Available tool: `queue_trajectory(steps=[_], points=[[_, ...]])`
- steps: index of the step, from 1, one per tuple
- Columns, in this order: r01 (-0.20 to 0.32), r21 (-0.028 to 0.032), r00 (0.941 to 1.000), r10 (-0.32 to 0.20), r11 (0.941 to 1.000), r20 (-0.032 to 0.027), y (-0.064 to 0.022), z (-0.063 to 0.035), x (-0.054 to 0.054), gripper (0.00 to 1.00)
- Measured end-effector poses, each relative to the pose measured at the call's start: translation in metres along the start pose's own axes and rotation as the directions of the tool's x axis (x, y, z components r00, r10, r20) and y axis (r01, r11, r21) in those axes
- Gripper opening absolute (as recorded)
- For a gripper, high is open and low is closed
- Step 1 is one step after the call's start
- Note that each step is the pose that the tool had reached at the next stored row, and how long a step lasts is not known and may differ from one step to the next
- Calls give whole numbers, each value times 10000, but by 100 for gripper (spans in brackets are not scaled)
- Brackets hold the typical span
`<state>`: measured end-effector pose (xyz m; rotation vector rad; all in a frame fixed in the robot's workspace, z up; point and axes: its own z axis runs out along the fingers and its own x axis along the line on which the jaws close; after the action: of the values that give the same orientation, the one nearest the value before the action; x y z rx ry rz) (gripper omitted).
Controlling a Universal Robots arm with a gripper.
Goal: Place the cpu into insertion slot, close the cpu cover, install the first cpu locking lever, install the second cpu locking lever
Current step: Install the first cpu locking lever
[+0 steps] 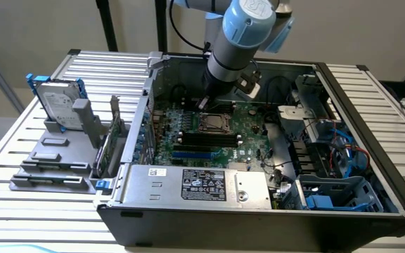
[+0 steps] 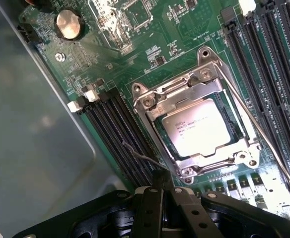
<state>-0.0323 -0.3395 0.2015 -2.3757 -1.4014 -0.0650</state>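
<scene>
Exterior view, from its left across:
- You have a grey fixture (image 1: 51,158) on the slatted table (image 1: 19,200), with a hard drive (image 1: 56,103) standing propped in it.
- Next comes the open computer case (image 1: 259,226). A grey labelled power-supply box (image 1: 195,184) sits along its near edge, and the green board (image 1: 255,132) lies flat behind it.
- The arm (image 1: 239,37) reaches down into the case. Its gripper (image 1: 204,103) is low over the board, just beside the cpu (image 1: 214,122).
- At the exterior view's right you see a drive cage with blue cables (image 1: 339,153).

Wrist view, closer detail:
- The cpu lies flat in the insertion slot (image 2: 229,109), pale face up with its printing readable.
- The cpu cover (image 2: 177,90) is down around the chip, which shows through the cut-out.
- Black memory slots (image 2: 120,129) run along both sides of the socket.
- A thin wire lever (image 2: 142,157) passes right by the gripper's tip.
- A long lever rod (image 2: 258,130) runs along the far side of the cover.
- The fingers (image 2: 152,208) are pressed together with no gap. The wire is not pinched between them.
</scene>
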Motion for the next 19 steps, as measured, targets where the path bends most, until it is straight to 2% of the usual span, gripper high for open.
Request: queue_trajectory(steps=[5, 12, 19], points=[[-8, -3, 10000, 8, 10000, 31, 40, 17, 13, 11], [-18, -18, 10000, 18, 10000, 69, 43, 30, 13, 11], [-25, -6, 10000, 25, 10000, 87, 33, 41, 34, 11]])
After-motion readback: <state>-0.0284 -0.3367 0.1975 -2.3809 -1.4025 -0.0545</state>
